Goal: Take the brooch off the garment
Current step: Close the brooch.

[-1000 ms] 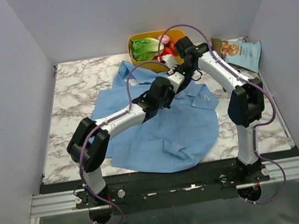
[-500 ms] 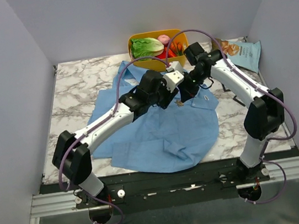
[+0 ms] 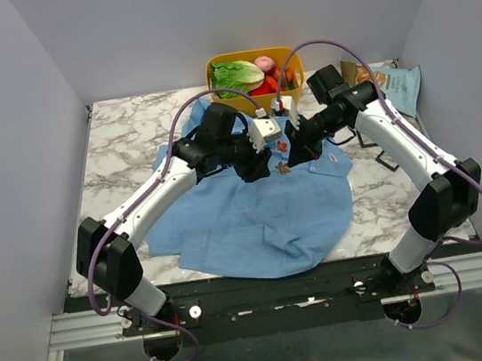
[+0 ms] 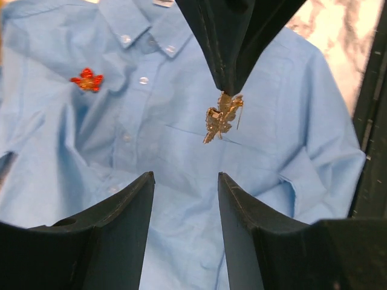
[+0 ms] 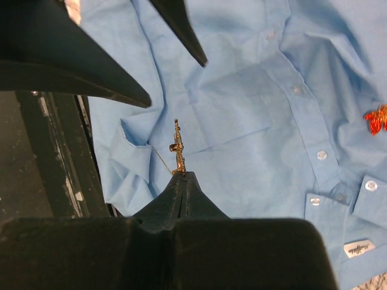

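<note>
The light-blue shirt (image 3: 255, 219) lies spread on the marble table. My right gripper (image 3: 292, 154) is shut on the tiny tan brooch (image 3: 284, 170), which hangs from its tips well above the shirt. In the right wrist view the brooch (image 5: 178, 148) sticks out past the closed gripper (image 5: 183, 175), with a thin pin showing, over the shirt (image 5: 254, 157). My left gripper (image 3: 255, 166) is open and empty just left of it. In the left wrist view the brooch (image 4: 221, 116) hangs beyond the left gripper (image 4: 184, 178), over the shirt (image 4: 290, 127).
A red-orange flower ornament (image 3: 282, 145) is pinned near the collar, and it shows in the left wrist view (image 4: 87, 80) and the right wrist view (image 5: 376, 119). A yellow basket (image 3: 211, 66) of vegetables stands at the back. A snack bag (image 3: 394, 85) lies at the back right.
The left arm has lifted and its gripper has turned, staying close beside the right one. The right gripper has come nearer over the chest, holding the brooch.
</note>
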Motion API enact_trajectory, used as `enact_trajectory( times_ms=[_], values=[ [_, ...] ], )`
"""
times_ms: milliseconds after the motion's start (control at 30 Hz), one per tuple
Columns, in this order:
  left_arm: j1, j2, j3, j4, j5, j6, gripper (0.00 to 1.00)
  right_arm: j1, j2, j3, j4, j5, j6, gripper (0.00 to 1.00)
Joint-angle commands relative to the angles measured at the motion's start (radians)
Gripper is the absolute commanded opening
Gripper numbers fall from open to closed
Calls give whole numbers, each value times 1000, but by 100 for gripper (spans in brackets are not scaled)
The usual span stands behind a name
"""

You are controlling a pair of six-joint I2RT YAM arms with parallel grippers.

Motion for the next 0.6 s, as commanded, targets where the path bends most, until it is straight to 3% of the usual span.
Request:
enact_trajectory(
  times_ms=[0, 233, 567],
  values=[
    [51, 31, 54, -76, 220, 25, 56, 4, -43, -10, -10, -104, -71, 1],
    [100, -38, -18, 74, 307, -44, 57, 4, -51, -12, -15, -135, -108, 1],
    [58, -8, 25, 2, 391, -3, 58, 4, -58, -58, 4, -156, -134, 1]
  ],
)
